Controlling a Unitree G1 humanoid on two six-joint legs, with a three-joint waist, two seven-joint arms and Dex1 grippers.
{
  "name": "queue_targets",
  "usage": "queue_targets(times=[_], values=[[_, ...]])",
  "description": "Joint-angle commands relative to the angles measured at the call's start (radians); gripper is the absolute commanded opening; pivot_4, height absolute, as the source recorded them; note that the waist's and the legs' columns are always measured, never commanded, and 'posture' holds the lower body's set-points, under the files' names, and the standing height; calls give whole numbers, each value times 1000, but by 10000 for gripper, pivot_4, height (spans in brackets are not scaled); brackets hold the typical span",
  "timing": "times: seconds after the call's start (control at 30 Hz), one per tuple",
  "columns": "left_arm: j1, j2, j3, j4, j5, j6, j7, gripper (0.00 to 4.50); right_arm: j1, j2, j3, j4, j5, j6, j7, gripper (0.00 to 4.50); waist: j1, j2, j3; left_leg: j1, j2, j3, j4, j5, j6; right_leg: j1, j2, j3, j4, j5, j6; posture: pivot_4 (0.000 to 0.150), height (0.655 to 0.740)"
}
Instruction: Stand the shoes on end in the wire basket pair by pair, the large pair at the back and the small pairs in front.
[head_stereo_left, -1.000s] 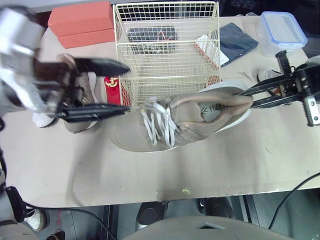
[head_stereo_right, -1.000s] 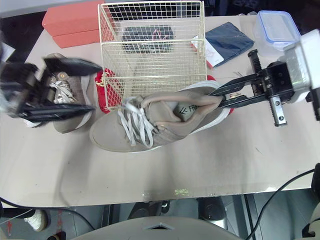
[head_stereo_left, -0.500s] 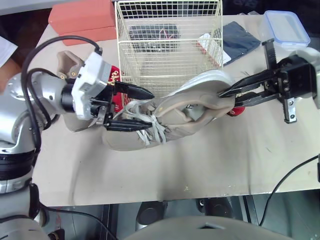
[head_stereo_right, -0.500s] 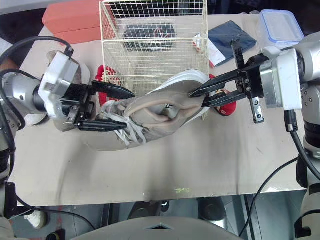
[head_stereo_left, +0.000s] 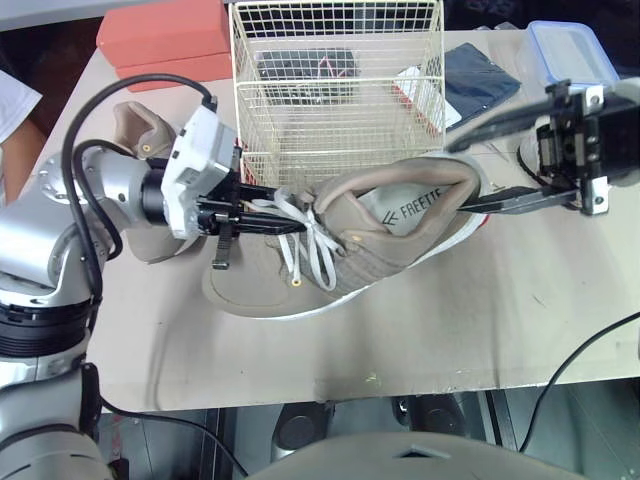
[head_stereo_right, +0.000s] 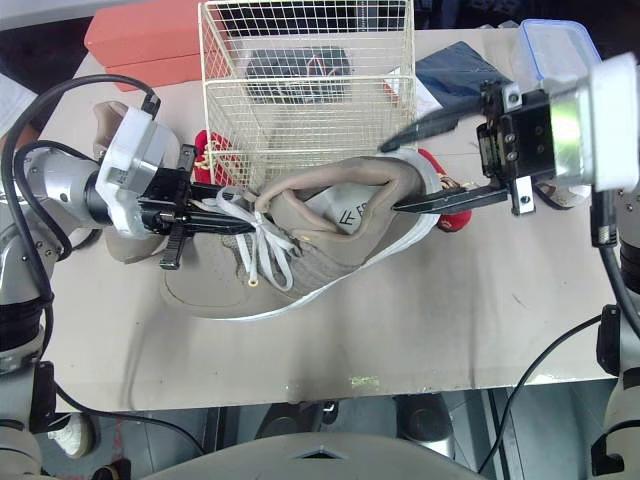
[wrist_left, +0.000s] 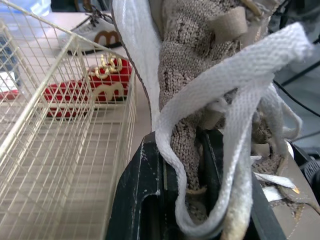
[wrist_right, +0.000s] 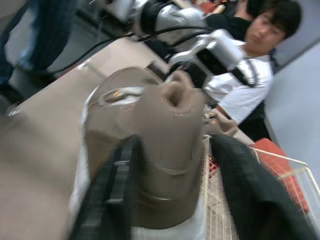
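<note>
A large tan shoe (head_stereo_left: 370, 250) with white laces lies on the table just in front of the wire basket (head_stereo_left: 340, 130), toe towards my left arm. My left gripper (head_stereo_left: 262, 208) is shut on its tongue and laces; in the left wrist view the black fingers (wrist_left: 150, 200) pinch the knit tongue. My right gripper (head_stereo_right: 392, 178) stands open, one finger above the shoe's heel and one beside it. The second large tan shoe (head_stereo_left: 135, 130) lies behind my left arm. Small red shoes (head_stereo_left: 225, 150) lie beside the basket.
A dark item (head_stereo_left: 305, 65) lies inside the basket. Two red boxes (head_stereo_left: 165, 45) sit at the back left, with a navy cloth (head_stereo_left: 475, 75) and a blue-lidded plastic box (head_stereo_left: 565, 50) at the back right. A person (wrist_right: 250, 50) sits at the left end of the table.
My left gripper has come in from the left and shut on the shoe's tongue and laces. My right gripper has opened off the heel, and the shoe has settled sole-down again.
</note>
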Motion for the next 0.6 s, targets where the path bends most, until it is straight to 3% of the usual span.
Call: queue_targets(times=[0.03,0.1,0.3,0.4,0.5,0.6], values=[[-31,-50,77,-48,-55,-7,84,2992,50,-30,-93,-8,75,130,-109,36986,1,0,0,0,0,0,0,0,0,0,0,0,0,0,0,1500,7400],[-21,-76,105,-58,-69,-2,133,2987,92,-51,-151,2,118,199,-165,44667,4,-1,0,0,0,-1,1,0,0,0,-1,0,0,0,0,1500,7400],[13,-226,193,-108,-63,-58,359,2976,263,-88,-331,-15,271,476,-421,45000,13,-1,0,-1,-1,-1,1,0,0,0,-2,-1,0,0,0,1500,7400],[-1,-347,192,-112,29,-155,517,2955,313,-63,-374,-78,387,583,-559,45000,13,-1,0,0,-1,1,2,0,0,0,-2,1,3,0,0,1500,7400],[2,-484,125,-127,177,-263,678,2953,319,47,-327,-195,503,634,-781,45000,10,-2,0,1,-1,2,2,0,0,0,-1,2,6,0,0,1500,7400],[16,-566,66,-132,265,-317,759,2953,302,143,-254,-253,498,644,-937,45000,11,-3,-1,2,-1,3,3,0,0,0,-1,3,8,0,0,1500,7400]])
